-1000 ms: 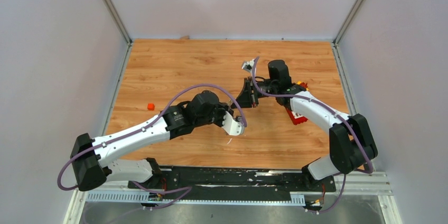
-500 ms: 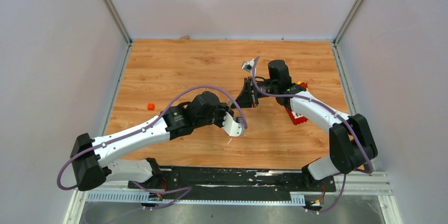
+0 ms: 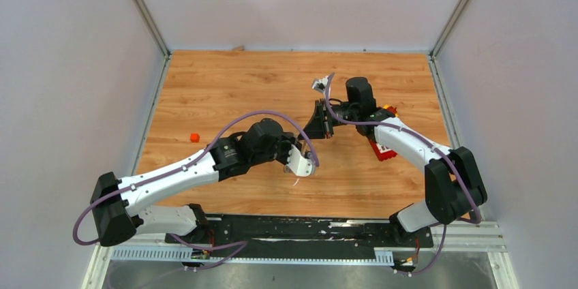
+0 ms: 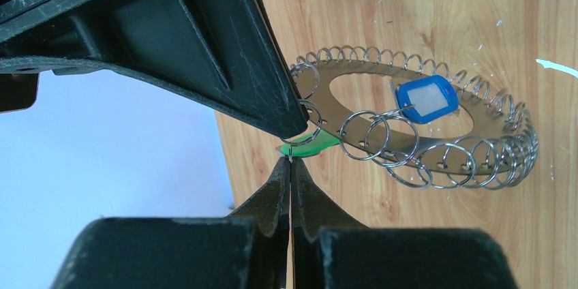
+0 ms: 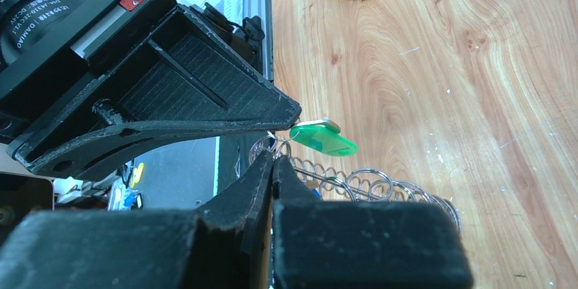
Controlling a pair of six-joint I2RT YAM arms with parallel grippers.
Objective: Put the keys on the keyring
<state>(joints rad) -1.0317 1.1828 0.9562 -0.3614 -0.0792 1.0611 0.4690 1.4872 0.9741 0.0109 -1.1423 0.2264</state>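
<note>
Keyring (image 4: 487, 125): hung tilted off the surface (image 4: 422, 248), just beyond the tips, apparently nipped at its rim by the right fingers (image 5: 272, 166), pressed together. Bore the blue key (image 4: 426, 98) on one small loop, by the look of it. Met, tip to tip, the left fingers (image 4: 290, 173), likewise pressed together on what seemed the wire loop of the green key (image 5: 326, 139). Could have gone wrong through so slight a hold: loop slipping free, green key dropping below the tips, or rim twisting out of the right pinch under any sideways pull.

Green key (image 4: 317, 144) half hidden by R jaws; keyring (image 5: 368, 181) partly behind them too.
</note>
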